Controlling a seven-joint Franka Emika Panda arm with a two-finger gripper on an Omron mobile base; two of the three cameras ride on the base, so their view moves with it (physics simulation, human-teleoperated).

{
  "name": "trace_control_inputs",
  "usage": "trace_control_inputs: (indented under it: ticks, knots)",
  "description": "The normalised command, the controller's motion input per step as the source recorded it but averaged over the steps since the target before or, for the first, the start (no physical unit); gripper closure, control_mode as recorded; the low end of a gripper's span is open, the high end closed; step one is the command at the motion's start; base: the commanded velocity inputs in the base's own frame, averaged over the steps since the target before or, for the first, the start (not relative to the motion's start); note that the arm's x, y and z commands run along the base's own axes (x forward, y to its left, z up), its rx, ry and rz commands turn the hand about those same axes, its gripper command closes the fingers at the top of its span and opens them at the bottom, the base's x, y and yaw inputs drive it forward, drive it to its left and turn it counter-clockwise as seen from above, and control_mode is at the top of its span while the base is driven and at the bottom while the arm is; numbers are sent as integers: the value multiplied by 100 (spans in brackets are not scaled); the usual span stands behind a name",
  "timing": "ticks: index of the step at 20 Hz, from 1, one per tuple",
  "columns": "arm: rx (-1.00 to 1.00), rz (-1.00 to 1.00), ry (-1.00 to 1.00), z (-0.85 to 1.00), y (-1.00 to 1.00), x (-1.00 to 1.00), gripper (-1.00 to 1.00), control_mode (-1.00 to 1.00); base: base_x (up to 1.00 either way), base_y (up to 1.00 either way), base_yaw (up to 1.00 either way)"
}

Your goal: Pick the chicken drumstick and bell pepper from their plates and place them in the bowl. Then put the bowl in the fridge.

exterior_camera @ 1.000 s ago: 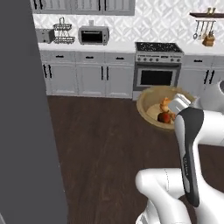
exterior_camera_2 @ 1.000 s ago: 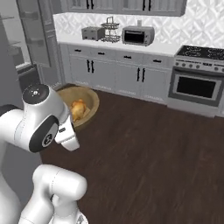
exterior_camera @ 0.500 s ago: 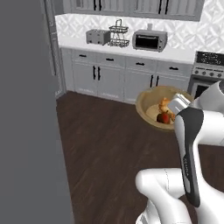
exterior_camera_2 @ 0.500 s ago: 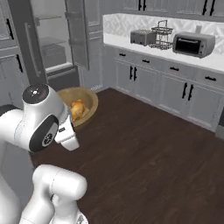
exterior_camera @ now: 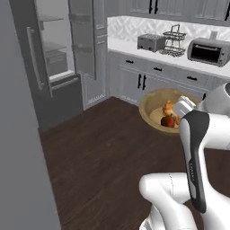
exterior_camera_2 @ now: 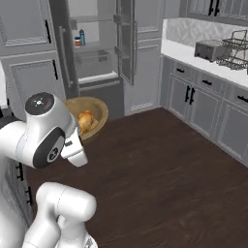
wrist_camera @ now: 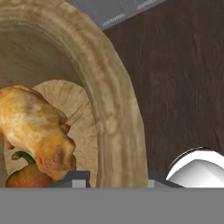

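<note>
The tan wooden bowl (exterior_camera: 152, 108) hangs above the dark floor, carried by its rim in front of my arm. Inside it lie the golden chicken drumstick (exterior_camera: 169, 108) and the red bell pepper (exterior_camera: 169, 121). In the hand view my gripper (wrist_camera: 114, 179) is shut on the bowl's rim (wrist_camera: 116, 109), one fingertip inside and one outside, with the chicken drumstick (wrist_camera: 35, 127) and bell pepper (wrist_camera: 28, 177) just left of it. The bowl (exterior_camera_2: 97, 109) and drumstick (exterior_camera_2: 86, 120) are also seen from the right. The grey fridge (exterior_camera_2: 92, 53) stands open ahead, shelves showing. The plates are out of view.
The fridge's open door (exterior_camera: 85, 40) juts out beside the grey cabinets. A counter carries a toaster (exterior_camera: 150, 42), a wire rack (exterior_camera: 174, 40) and a toaster oven (exterior_camera: 206, 51). A tall grey panel (exterior_camera: 18, 134) stands close at the left. Small items (exterior_camera_2: 80, 38) sit on a fridge shelf.
The whole picture has swung: the base has turned from the stove and counter toward the open fridge. The bowl with the food stays in the same grip relative to my arm.
</note>
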Motion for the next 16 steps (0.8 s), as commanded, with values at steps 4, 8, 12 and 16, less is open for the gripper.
trace_control_inputs:
  ticks: [4,8,12,16]
  knots:
    - [0,0,0,0,0,0,100,100,100,-50,53]
    - [0,0,0,0,0,0,100,100,100,-55,52]
    - [0,0,0,0,0,0,100,100,100,-54,53]
    - [0,0,0,0,0,0,100,100,100,-73,34]
